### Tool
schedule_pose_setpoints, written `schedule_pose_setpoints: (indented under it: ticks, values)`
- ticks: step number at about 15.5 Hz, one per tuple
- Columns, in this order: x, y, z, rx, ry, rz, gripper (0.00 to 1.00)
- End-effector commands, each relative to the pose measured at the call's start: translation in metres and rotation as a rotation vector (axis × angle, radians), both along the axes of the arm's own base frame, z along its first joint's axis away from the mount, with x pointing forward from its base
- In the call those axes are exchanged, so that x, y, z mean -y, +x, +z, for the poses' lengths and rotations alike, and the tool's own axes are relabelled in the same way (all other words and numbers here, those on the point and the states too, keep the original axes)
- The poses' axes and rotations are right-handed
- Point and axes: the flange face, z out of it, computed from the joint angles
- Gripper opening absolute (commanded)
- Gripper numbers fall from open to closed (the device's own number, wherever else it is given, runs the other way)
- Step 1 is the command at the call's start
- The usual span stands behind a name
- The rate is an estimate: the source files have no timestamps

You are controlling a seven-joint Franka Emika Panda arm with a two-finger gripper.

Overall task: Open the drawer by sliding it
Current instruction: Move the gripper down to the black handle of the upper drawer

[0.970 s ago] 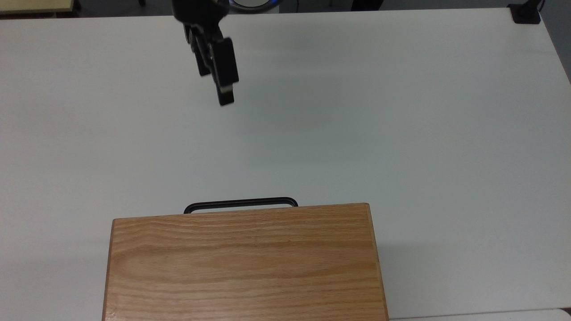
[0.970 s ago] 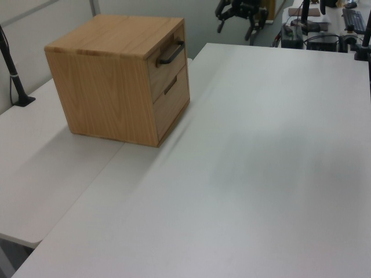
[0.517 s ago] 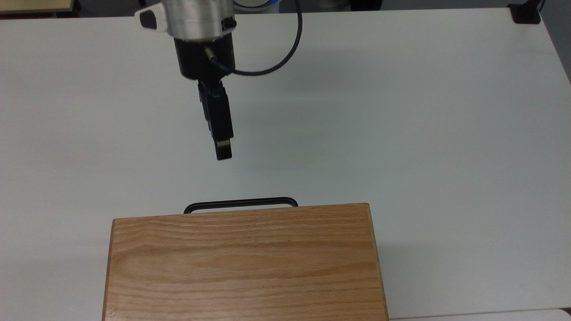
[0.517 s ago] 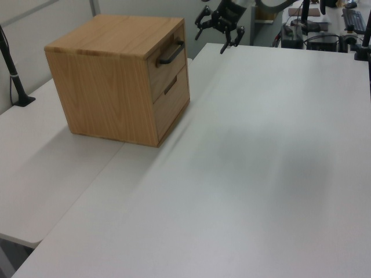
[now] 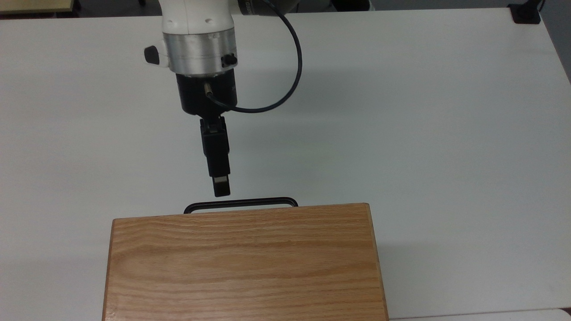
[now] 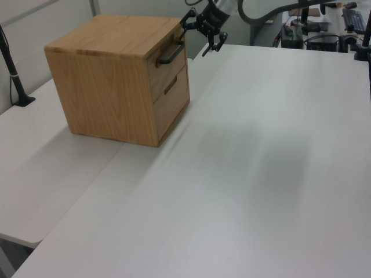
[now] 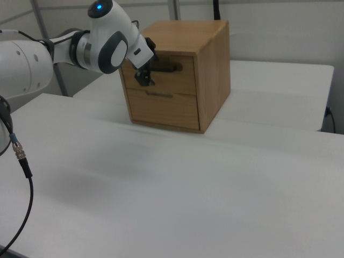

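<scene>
Drawer [image 7: 161,69] sits closed; the spread gripper [image 6: 204,36], just short of the black handle [image 5: 241,203], risks striking the cabinet [image 5: 243,263] front or missing the bar.

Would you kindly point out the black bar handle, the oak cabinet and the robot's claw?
Black metal bar handle [image 5: 241,203]: top view, middle of the bar.
Oak wooden cabinet [image 5: 243,263]: top view, grained top.
Black claw [image 6: 203,35]: left view, between fingertips.

We find no readable text, label, brand or number on the oak cabinet [image 5: 244,263], the arm [image 7: 64,51] or the white table [image 5: 424,133]; any fine print may be too small to make out.
</scene>
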Motion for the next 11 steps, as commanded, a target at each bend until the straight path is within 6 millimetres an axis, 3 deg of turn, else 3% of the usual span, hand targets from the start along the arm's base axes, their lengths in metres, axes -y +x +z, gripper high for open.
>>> schedule_pose_setpoints:
  ticks: [1,4,6,7,9,11]
  values:
    - [-0.011,0.011,-0.008,0.026,0.017,-0.003,1.00]
    - [-0.013,0.016,-0.026,0.007,0.009,0.002,1.00]
    - [-0.015,0.018,-0.026,0.022,0.006,0.005,0.97]
    - [-0.015,0.019,-0.031,0.017,0.010,0.003,0.89]
    - [-0.013,0.019,-0.031,0.017,0.011,0.001,0.57]
    - [-0.013,0.019,-0.032,0.016,0.008,0.004,0.33]
